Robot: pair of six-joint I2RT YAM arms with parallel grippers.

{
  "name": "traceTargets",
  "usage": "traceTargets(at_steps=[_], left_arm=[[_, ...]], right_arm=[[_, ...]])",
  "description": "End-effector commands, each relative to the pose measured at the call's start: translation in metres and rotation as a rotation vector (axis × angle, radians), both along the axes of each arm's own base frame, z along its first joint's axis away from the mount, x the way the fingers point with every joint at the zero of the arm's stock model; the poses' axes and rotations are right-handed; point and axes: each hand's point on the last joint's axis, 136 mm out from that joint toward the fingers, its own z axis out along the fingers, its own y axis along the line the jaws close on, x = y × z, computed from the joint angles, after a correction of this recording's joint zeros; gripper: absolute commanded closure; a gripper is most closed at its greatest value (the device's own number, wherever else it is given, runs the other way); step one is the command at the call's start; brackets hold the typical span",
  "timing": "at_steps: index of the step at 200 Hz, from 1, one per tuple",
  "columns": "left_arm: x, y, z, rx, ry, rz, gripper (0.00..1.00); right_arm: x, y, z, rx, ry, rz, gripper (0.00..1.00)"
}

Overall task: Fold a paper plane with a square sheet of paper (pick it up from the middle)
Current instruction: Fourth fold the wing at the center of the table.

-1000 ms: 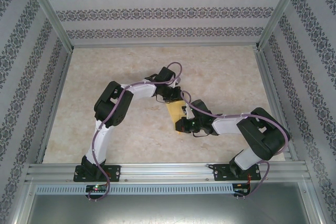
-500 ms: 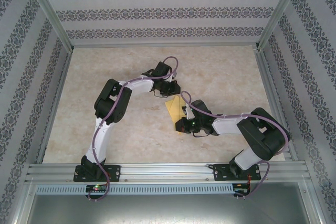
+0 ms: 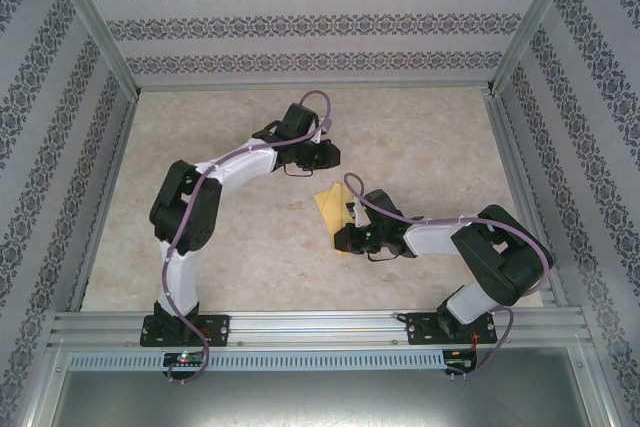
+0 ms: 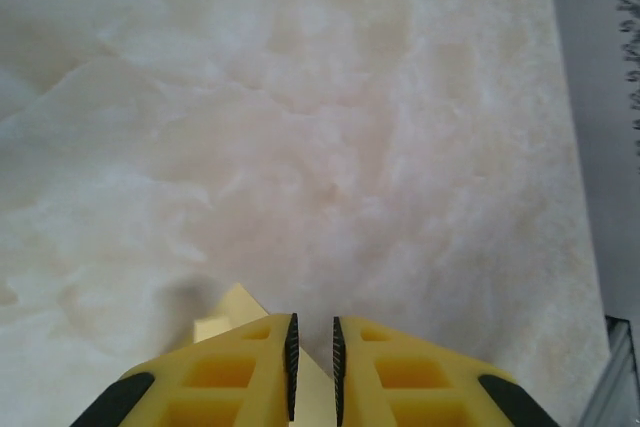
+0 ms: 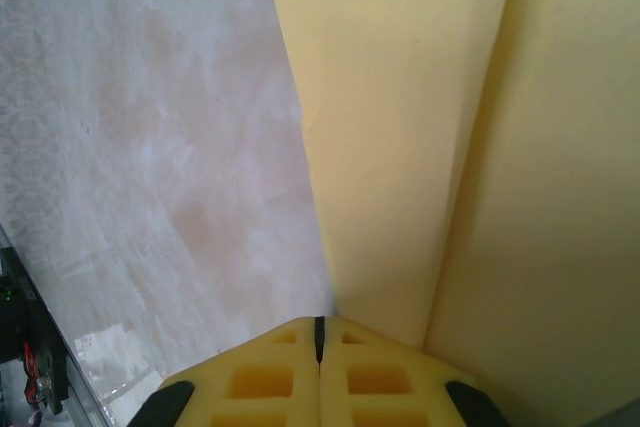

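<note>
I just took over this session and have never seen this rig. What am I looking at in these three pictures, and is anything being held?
Two white robot arms are bolted at the table's near edge; the overhead view looks down on them. The other two pictures come from cameras on each wrist, showing yellow fingers. The yellow folded paper lies on the marble-patterned table. The right gripper is closed at the paper's near end, apparently pinching it. The left gripper is partly open, raised above the table and away from the paper's far tip; it isn't gripping it.

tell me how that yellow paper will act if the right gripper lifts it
The paper looks thin and creased, so it will likely feel very light and droop away from the right gripper, though the crease may stiffen it somewhat. On the smooth table, it would probably slide if pushed.
</note>
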Motion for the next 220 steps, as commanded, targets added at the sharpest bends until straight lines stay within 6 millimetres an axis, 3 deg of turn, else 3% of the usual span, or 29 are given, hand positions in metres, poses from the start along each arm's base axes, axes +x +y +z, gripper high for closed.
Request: traceTargets(at_steps=[1, 76, 109, 156, 220], left_arm=[[-0.030, -0.002, -0.016, 0.029, 0.061, -0.025, 0.79], [-0.085, -0.021, -0.073, 0.028, 0.184, -0.103, 0.81], [-0.091, -0.017, -0.089, 0.080, 0.204, -0.127, 0.82], [-0.100, -0.003, -0.128, 0.163, 0.255, -0.129, 0.83], [-0.107, 0.016, -0.157, 0.278, 0.273, -0.131, 0.84]], right_arm=[[-0.052, -0.039, -0.049, -0.201, 0.217, 0.014, 0.95], [-0.051, -0.036, -0.046, -0.192, 0.211, 0.017, 0.94], [-0.053, -0.038, -0.045, -0.195, 0.210, 0.016, 0.94], [-0.055, -0.040, -0.040, -0.188, 0.204, 0.011, 0.94], [-0.058, -0.035, -0.031, -0.147, 0.195, 0.014, 0.94]])
